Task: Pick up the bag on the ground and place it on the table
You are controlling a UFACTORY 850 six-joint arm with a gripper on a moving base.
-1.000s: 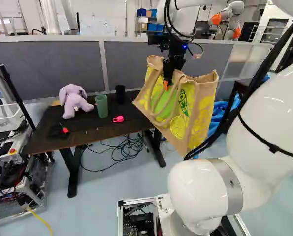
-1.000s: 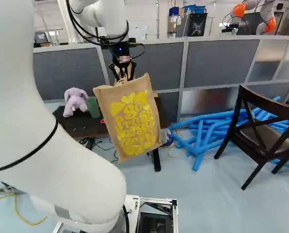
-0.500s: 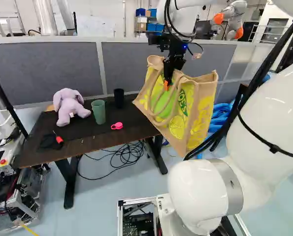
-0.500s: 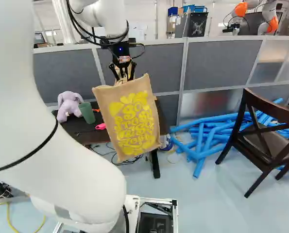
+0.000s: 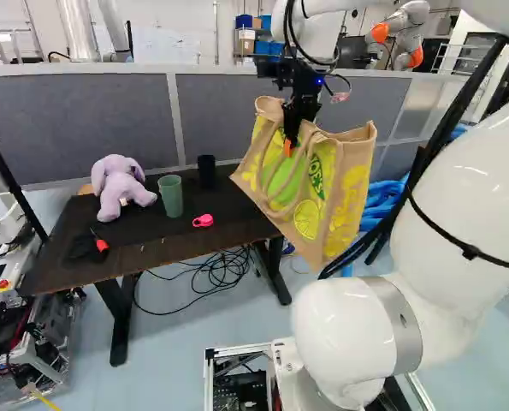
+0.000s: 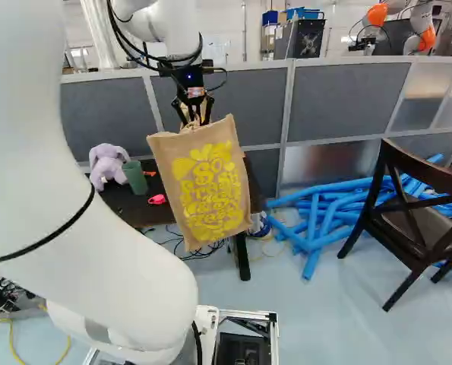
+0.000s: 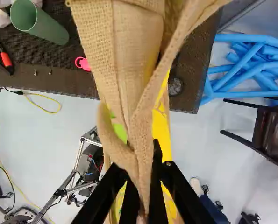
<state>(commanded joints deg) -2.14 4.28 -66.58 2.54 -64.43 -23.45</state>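
In the left base view my gripper (image 5: 293,141) holds the burlap bag (image 5: 346,193) up by its handle; in the wrist view the gripper (image 7: 142,189) is shut, with bunched burlap (image 7: 131,70) pinched between its fingers. Tilted, the yellow-printed bag hangs in the air, in front of the dark table's (image 5: 164,248) right end in the left base view. Seen in the right base view, its printed side (image 6: 209,190) hides part of that table.
On the table are a purple plush (image 5: 120,187), a green cup (image 5: 170,195), a black cup (image 5: 206,169), a pink item (image 5: 203,220) and a red-handled tool (image 5: 101,245). Blue tubes (image 6: 317,220) and a dark chair (image 6: 415,220) stand right; another robot (image 5: 399,34) is behind the partition.
The base has moved, mostly in the earlier half-second: table and plush shifted left and look closer. The bag kept its place in the grip, and the arm has moved along with the base.
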